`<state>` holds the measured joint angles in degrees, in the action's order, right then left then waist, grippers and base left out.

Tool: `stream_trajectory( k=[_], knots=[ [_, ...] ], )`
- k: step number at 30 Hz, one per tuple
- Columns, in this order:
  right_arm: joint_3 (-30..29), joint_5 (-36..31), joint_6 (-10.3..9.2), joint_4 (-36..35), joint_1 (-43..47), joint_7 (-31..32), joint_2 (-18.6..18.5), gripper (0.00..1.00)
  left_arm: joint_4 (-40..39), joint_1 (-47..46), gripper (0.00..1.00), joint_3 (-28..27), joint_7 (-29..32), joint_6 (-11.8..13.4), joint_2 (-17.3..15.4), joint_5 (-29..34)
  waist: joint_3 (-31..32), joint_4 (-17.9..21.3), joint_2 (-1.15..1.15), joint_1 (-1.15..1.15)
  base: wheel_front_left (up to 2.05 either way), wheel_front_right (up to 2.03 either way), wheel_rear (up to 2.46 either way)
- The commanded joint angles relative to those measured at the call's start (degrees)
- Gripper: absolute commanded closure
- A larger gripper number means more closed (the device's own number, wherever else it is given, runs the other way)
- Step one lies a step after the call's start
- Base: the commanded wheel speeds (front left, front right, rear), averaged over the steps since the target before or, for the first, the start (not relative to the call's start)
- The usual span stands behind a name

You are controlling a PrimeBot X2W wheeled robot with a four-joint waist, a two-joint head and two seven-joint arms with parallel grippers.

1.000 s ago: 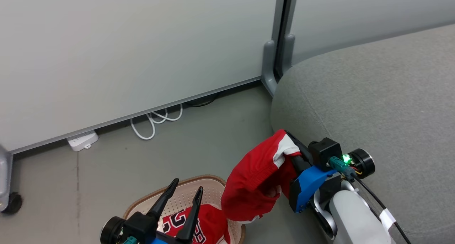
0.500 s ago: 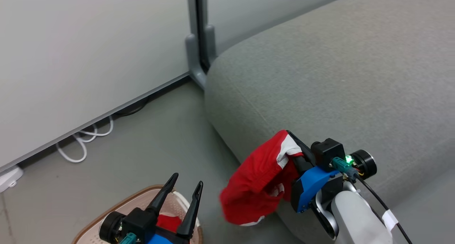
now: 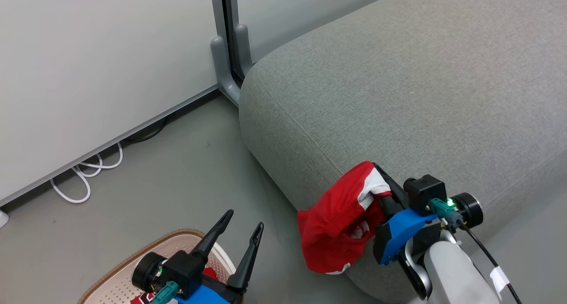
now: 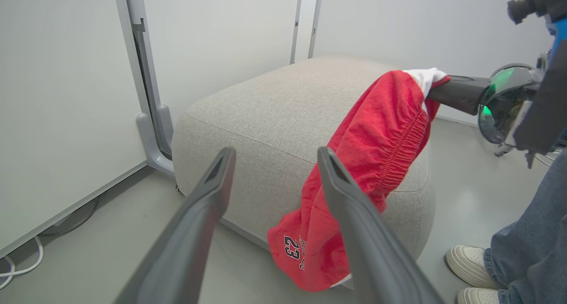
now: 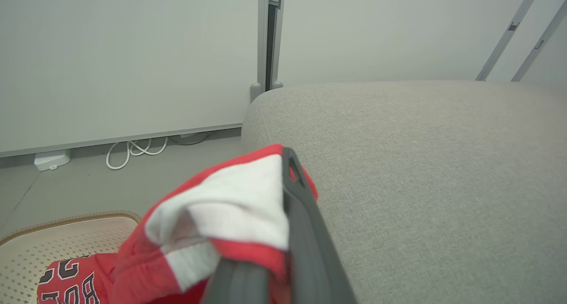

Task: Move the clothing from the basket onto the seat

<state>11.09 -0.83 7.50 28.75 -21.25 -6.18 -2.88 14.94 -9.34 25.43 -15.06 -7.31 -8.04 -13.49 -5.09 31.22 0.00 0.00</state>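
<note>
In the head view, the right end effector point(image 3: 380, 173) is clamping its fingers tight on the white-trimmed waistband of the red shorts point(image 3: 336, 220). The shorts are hanging in a bunch beside the rounded edge of the grey seat point(image 3: 398, 95), above the floor. At the lower left, the left end effector point(image 3: 243, 220) is standing wide open and gripping nothing, hovering over the brown rim of the basket point(image 3: 177, 231).

In the left wrist view, the two spread fingers are framing the seat. The shorts are trailing from the other arm's dark fingers, level with the seat's top, down in front of the seat's side, with the "23" showing near the lower hem. Whether the cloth is touching the upholstery I cannot tell. A person's jeans leg point(image 4: 531, 233) and pale shoe point(image 4: 465, 259) are standing at the right edge.

In the right wrist view, the closed fingers are pinching the white and red fabric. A red jersey point(image 5: 71, 279) with black-and-white lettering is lying in the perforated basket at the lower left.
</note>
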Motion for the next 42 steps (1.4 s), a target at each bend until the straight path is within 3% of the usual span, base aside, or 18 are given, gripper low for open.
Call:
stream_trajectory(
  k=[1,6,11,17,23,30,42],
  knots=[
    [0.1,0.6,-0.02,-0.1,-0.7,0.2,0.0,1.0,0.1,-0.5,0.0,-0.2,-0.2,-0.2,-0.5,0.1,-0.2,-0.1,0.0,0.0,0.0,0.0,0.0],
    [-1.8,3.7,-0.02,1.5,-7.3,3.8,0.0,1.0,-0.5,0.6,0.0,-1.6,-0.2,-0.2,-0.7,0.5,-1.5,-0.1,0.0,0.0,0.0,0.0,0.0],
    [-8.3,4.4,-0.02,4.7,-18.2,6.6,-0.8,1.0,-1.9,-0.5,0.0,-1.4,-0.2,-0.2,-1.9,1.2,-5.0,-1.8,0.0,0.0,0.0,0.0,0.0],
    [-19.6,5.2,-0.03,8.7,-31.5,6.8,-6.3,1.0,-3.9,-4.9,0.0,0.9,-0.2,-0.2,-4.9,2.0,-12.5,-5.4,0.0,0.0,0.0,0.0,0.0],
    [-29.5,2.5,-0.02,12.1,-38.9,3.8,-12.1,1.0,-5.6,-10.8,0.0,5.0,-0.2,-0.2,-8.5,1.7,-19.7,-9.0,0.0,0.0,0.0,0.0,0.0],
    [-38.6,-2.8,-0.02,18.5,-38.0,-3.7,-13.7,1.0,-6.4,-16.5,0.0,7.7,-0.2,-0.2,-10.8,1.7,-25.9,-11.7,0.0,0.0,0.0,0.0,0.0],
    [-44.2,-8.3,-0.03,27.3,-34.5,-8.4,-11.7,1.0,-5.4,-18.2,0.0,9.4,-0.2,-0.2,-10.8,1.0,-27.2,-13.5,0.0,0.0,0.0,0.0,0.0]
  ],
)
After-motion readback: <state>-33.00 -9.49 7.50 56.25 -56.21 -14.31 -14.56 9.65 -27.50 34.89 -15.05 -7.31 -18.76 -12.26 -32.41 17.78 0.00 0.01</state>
